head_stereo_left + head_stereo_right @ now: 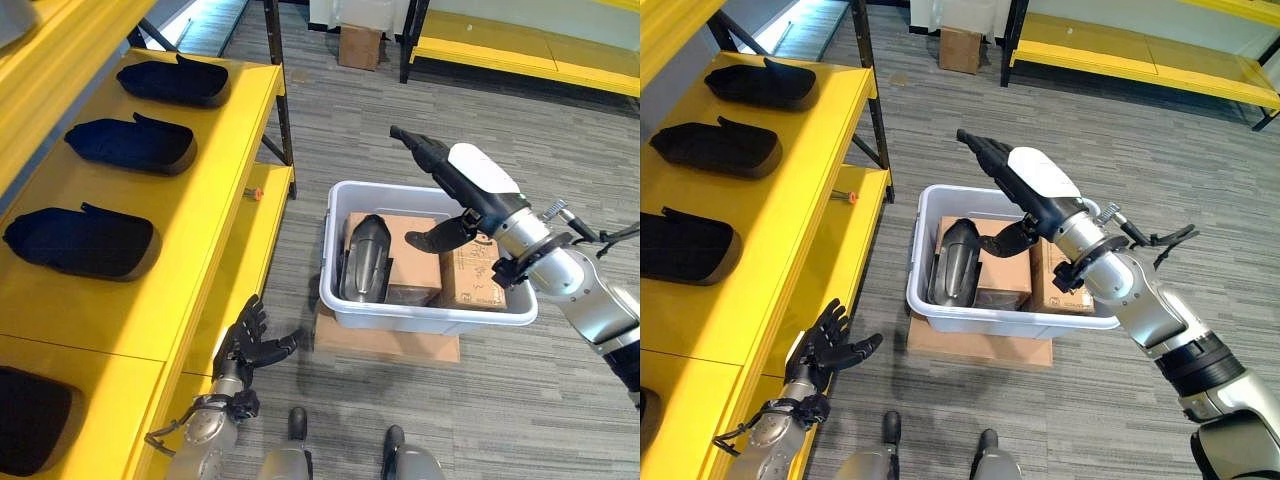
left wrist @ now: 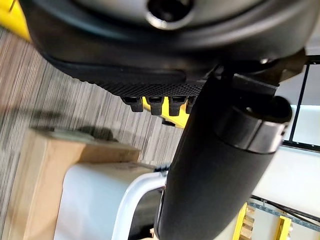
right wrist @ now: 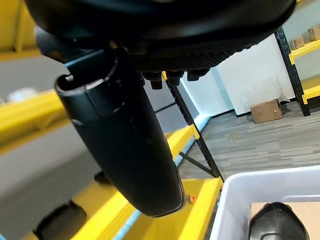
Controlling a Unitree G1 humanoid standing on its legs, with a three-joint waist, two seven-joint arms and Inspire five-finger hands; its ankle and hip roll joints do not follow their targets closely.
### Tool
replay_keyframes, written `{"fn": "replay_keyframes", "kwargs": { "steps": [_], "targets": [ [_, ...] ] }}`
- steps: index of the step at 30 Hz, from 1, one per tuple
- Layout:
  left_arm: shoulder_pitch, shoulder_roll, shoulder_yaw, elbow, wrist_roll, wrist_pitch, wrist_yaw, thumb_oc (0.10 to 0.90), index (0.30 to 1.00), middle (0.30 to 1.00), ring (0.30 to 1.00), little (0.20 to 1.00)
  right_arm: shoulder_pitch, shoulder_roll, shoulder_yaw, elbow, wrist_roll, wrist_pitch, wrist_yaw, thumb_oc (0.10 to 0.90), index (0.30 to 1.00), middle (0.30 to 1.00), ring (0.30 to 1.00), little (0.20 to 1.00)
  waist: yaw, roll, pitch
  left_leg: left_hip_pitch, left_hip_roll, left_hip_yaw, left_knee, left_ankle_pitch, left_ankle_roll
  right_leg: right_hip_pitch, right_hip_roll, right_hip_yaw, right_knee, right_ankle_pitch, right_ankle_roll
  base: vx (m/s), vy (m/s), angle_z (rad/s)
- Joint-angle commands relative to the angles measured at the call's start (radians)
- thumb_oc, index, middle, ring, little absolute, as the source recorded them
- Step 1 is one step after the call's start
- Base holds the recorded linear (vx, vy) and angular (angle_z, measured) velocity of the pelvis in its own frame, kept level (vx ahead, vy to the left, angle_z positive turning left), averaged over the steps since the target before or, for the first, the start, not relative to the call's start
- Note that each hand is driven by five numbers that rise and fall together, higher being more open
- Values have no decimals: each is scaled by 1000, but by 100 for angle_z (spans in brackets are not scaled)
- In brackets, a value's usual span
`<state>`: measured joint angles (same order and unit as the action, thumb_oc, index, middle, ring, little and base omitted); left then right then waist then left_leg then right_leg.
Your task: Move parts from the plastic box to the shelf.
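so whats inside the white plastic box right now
The white plastic box holds one dark curved part leaning on cardboard boxes. The right hand hovers open above. Anything beneath the cardboard is hidden.

Honestly no text I can make out anywhere. The cardboard box (image 1: pixel 472 272) in the plastic box (image 1: pixel 430 318) has some dark print on top, but it's way too small to read.
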<state>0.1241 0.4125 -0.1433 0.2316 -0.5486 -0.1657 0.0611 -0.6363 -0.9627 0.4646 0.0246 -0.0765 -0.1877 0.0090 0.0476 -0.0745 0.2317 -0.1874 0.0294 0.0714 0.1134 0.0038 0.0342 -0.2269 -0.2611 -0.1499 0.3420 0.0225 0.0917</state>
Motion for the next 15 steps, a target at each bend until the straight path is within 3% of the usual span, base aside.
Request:
{"fn": "replay_keyframes", "kwargs": {
  "steps": [1, 4, 5, 7, 9, 15],
  "targets": [
    [-56, 25, 30, -105, -32, -90, -10, 900, 1000, 1000, 1000, 1000, -250, -58, -1, 25, 40, -30, -47, 900, 1000, 1000, 1000, 1000, 12, -16, 26, 46, 28, -35, 19, -74, -29, 92, -51, 7, -179, 134, 93, 51, -51, -5],
    [-57, 25, 33, -105, -41, -95, -5, 900, 1000, 1000, 1000, 1000, -279, -76, 15, 42, 45, -29, -53, 900, 1000, 1000, 1000, 1000, 13, -21, 40, 53, 42, -41, 36, -92, -51, 74, -68, -1, -284, 157, 109, 93, -145, 9],
    [-58, 17, 35, -99, -45, -96, 4, 900, 1000, 1000, 1000, 1000, -297, -95, 31, 50, 43, -26, -55, 900, 1000, 1000, 1000, 1000, 22, -41, 44, 57, 51, -43, 57, -107, -73, 90, -79, -28, -330, 166, 121, 137, -235, 6],
    [-60, 0, 21, -90, -45, -96, 6, 900, 1000, 1000, 1000, 1000, -276, -105, 24, 58, 59, -23, -50, 900, 1000, 1000, 1000, 1000, 22, -52, 37, 56, 57, -50, 49, -98, -86, 105, -70, -28, -322, 160, 124, 76, -228, 19],
    [-54, -6, 15, -93, -49, -95, 6, 900, 1000, 1000, 1000, 1000, -278, -117, 26, 54, 67, -24, -46, 900, 1000, 1000, 1000, 1000, 17, -49, 32, 56, 72, -60, 33, -83, -98, 104, -59, -32, -312, 156, 122, 34, -181, 56],
    [-42, 5, 5, -99, -39, -82, -4, 900, 1000, 1000, 1000, 1000, -365, -163, 101, 90, 83, -24, -40, 900, 1000, 1000, 1000, 1000, 16, -14, 29, 66, 157, -79, -55, -11, -140, 90, -5, -84, -260, 62, 91, 40, -186, 11]
  ]
}}
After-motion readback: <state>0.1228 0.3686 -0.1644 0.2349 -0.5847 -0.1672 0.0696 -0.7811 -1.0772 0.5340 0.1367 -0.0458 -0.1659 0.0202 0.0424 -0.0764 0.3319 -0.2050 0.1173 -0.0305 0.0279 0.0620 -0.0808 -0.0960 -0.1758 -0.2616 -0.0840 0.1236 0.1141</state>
